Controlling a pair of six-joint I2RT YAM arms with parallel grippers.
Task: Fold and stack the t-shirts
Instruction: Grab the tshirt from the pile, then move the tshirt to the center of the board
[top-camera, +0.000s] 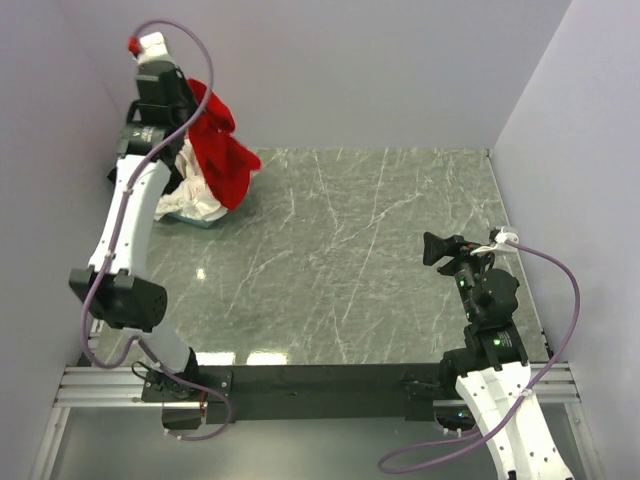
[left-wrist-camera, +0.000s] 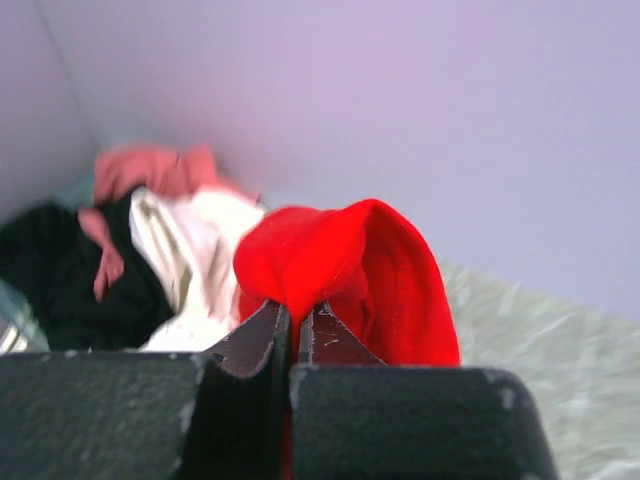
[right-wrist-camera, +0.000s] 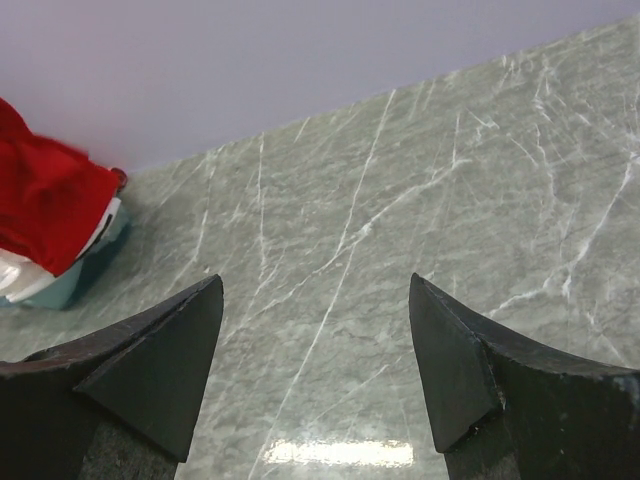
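We have the left hand (left-wrist-camera: 293, 312) pinched tight on a fold of the red t-shirt (top-camera: 222, 150), which hangs over the far-left corner pile: cream-white t-shirt (left-wrist-camera: 215, 245), black t-shirt (left-wrist-camera: 50, 275), pink t-shirt (left-wrist-camera: 150, 170). Our right hand (right-wrist-camera: 315, 285) is spread wide, holding nothing, above the tabletop (top-camera: 350, 260).

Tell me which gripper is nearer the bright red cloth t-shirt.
Left. The left gripper pinches the bright red cloth t-shirt; the right gripper hangs open, far from it.
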